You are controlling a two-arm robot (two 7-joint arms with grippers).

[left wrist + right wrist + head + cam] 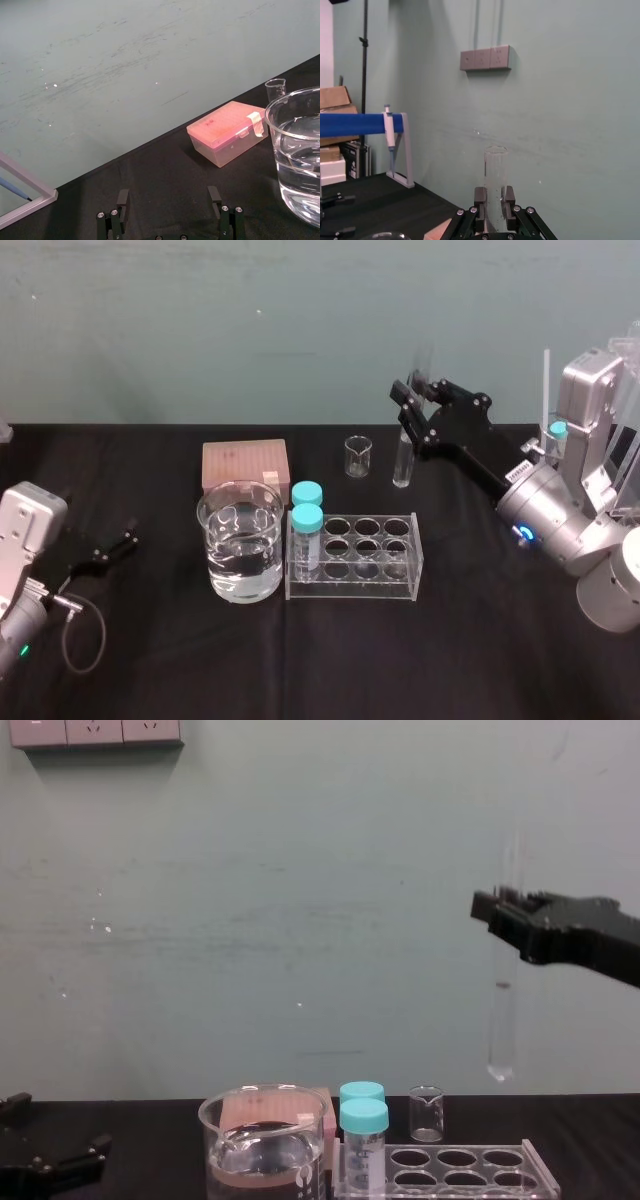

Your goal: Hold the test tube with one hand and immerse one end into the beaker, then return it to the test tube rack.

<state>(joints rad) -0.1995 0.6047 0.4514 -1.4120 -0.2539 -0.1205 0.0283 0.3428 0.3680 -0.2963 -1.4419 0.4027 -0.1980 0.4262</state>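
My right gripper (413, 400) is shut on the test tube (402, 468), a long clear tube held upright in the air. In the chest view the test tube (502, 1020) hangs from the right gripper (500, 916), its rounded end well above the test tube rack (480, 1171). The right wrist view shows the open top of the test tube (495, 167) rising between the fingers. The beaker (241, 540) holds water and stands left of the clear test tube rack (350, 589). My left gripper (122, 542) rests open at the table's left, also seen as the left gripper (168, 197).
Two teal-capped vials (307, 508) stand in the rack's left end. A tiny beaker (358, 456) and a pink box (245, 465) sit behind. A pipette stand (590, 390) is at the far left. A green wall backs the black table (320, 660).
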